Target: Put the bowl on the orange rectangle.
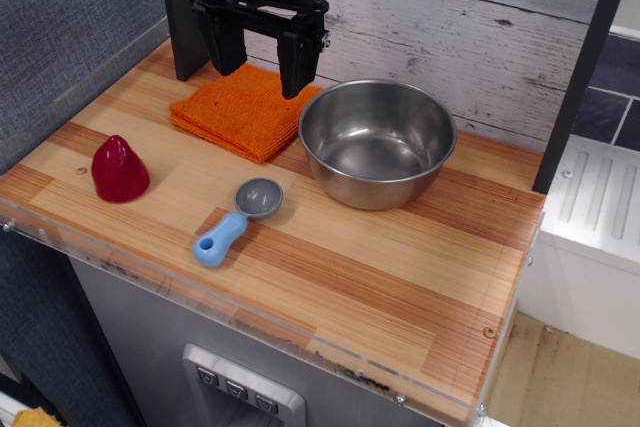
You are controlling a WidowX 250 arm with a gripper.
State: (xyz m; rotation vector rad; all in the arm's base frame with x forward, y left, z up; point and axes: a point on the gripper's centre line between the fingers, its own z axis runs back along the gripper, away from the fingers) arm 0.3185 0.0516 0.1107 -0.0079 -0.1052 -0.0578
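The shiny stainless-steel bowl [378, 142] stands upright on the wooden table, right of centre, empty. The orange rectangle [240, 110], a folded textured cloth, lies flat to the left of the bowl, its right corner close to the bowl's rim. My gripper [262, 69] hangs above the back part of the cloth, left of the bowl. Its two black fingers are spread apart with nothing between them. It touches neither the bowl nor the cloth.
A red cone-shaped object [119, 169] sits near the left edge. A small grey scoop with a blue handle [237, 219] lies in front of the bowl. A grey plank wall stands behind, a dark post [578, 67] at the right.
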